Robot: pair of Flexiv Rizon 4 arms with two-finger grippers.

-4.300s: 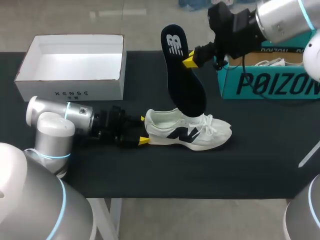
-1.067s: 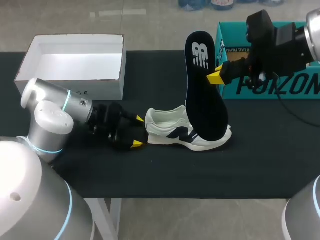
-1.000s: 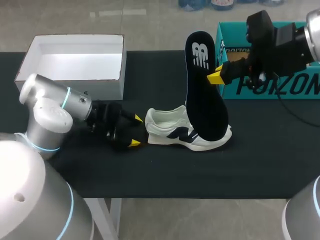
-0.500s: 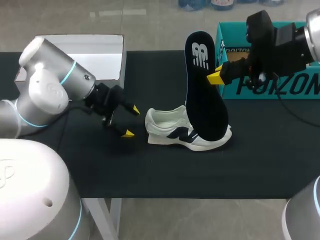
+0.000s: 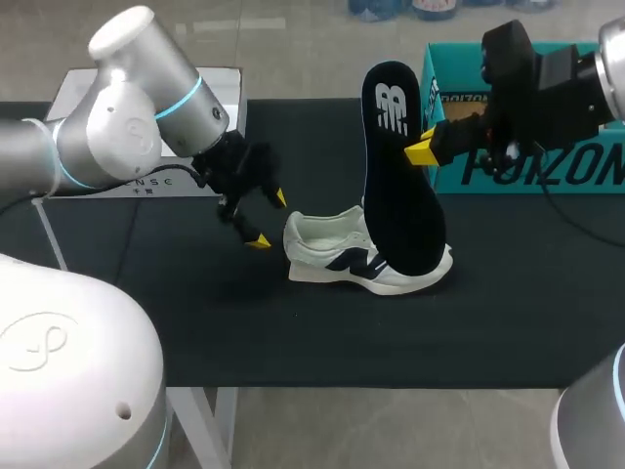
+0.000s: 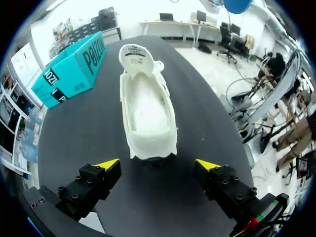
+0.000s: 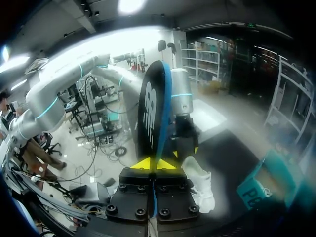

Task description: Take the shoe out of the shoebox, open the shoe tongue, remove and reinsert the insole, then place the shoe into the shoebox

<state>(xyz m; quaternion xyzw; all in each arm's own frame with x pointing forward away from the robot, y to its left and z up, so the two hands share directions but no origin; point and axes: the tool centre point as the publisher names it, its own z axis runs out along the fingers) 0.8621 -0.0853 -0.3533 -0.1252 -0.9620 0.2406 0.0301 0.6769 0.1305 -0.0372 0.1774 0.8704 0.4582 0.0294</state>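
Dark insole (image 5: 393, 186), pinched by the right gripper (image 5: 422, 148) at upper right, may buckle entering the white shoe (image 5: 327, 241): the left gripper (image 5: 269, 220), fingers spread, steadies nothing.

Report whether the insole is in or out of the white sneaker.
Out. The right tool is shut on the black insole, holding it upright; inside the white sneaker only pale lining shows.

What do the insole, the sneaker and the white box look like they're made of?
Insole: probably foam with a dark matte fabric face; thin sheet.
Sneaker: off-white matte fabric or suede, hard to tell.
White box: likely cardboard; thin flat walls.
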